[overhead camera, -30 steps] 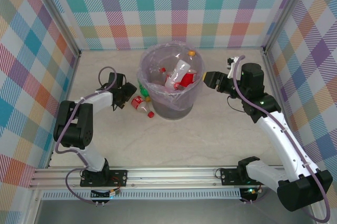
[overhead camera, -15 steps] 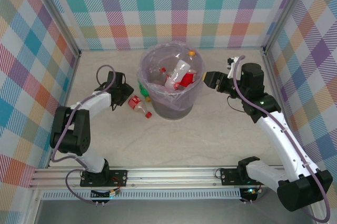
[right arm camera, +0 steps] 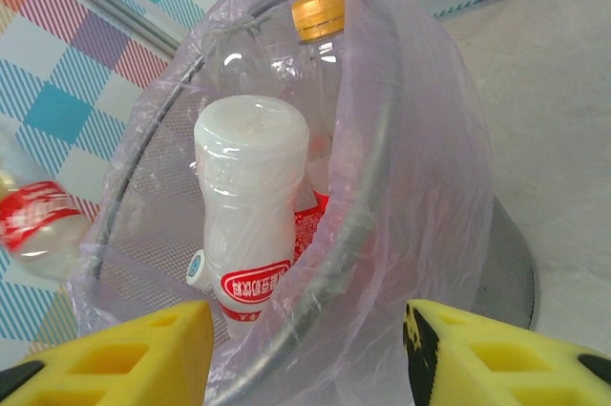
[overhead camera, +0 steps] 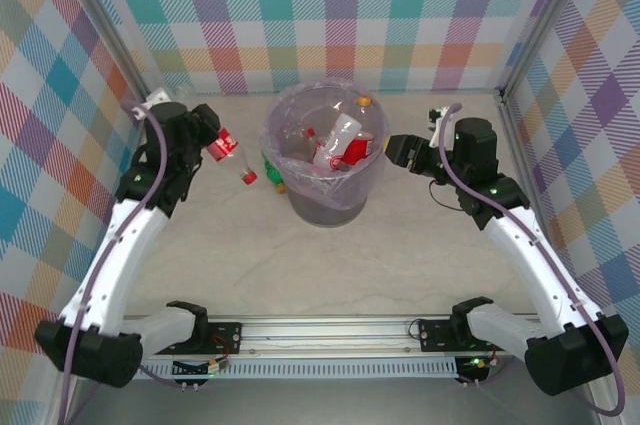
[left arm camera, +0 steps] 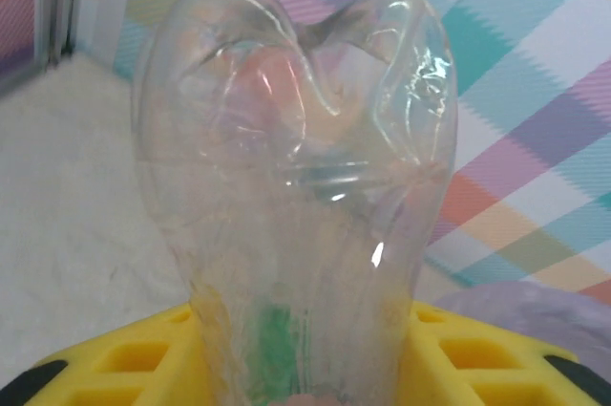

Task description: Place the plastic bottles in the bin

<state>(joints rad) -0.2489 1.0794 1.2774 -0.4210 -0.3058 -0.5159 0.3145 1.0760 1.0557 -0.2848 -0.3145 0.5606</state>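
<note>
Lifted since a second ago, the left gripper (overhead camera: 207, 140) now hangs high over the pale table (overhead camera: 300, 265). Its yellow fingers (left arm camera: 124, 358) are clamped on a small clear plastic bottle with red label and red cap (overhead camera: 226, 149), held in the air left of the bin. A green-marked bottle (overhead camera: 269, 166) lies by the foot of the round grey bin with lilac bag (overhead camera: 325, 210). Inside the bin, a red-labelled white bottle (right arm camera: 250, 215) stands near an orange-capped one (right arm camera: 317, 12). The right gripper (overhead camera: 397, 151) has not moved; its fingers are apart at the bin's right rim.

Bottle (left arm camera: 296, 205) clear glossy crumpled plastic; bin (right arm camera: 512, 270) grey mesh, probably metal; liner (right arm camera: 420, 129) thin translucent film.
</note>
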